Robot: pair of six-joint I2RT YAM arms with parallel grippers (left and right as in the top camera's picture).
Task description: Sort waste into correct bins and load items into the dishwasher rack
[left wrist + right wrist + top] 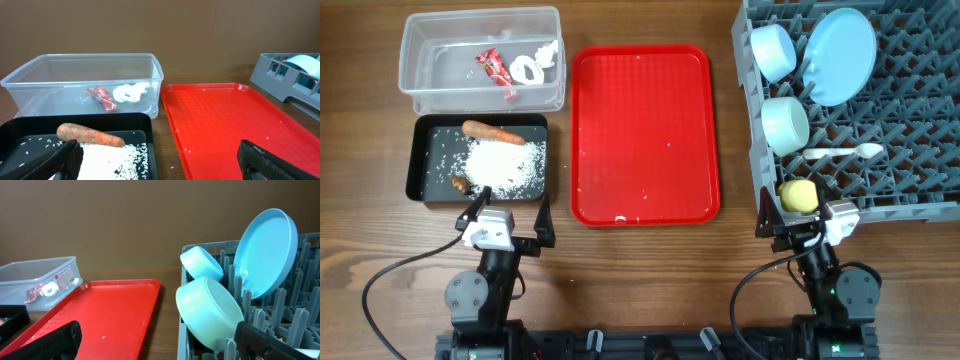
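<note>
The clear tub [420, 80] holds the red snack wrapper [493, 68] and the crumpled white scrap [535, 64]; both also show in the left wrist view, wrapper [102, 97] and scrap [129, 92]. The black tub [430, 180] holds the carrot [492, 131], rice [508, 167] and brown lump [460, 184]. The grey rack [900, 130] holds the blue plate [839, 55], blue bowl [772, 50], mint bowl [784, 124], white spoon [842, 152] and yellow cup [799, 195]. My left gripper [508, 222] is open and empty. My right gripper [805, 222] is open and empty.
The flat red tray [642, 135] lies between the tubs and the rack, with a few stray rice grains on it. Bare wooden table [650, 280] runs along the front, with both arm bases and cables there.
</note>
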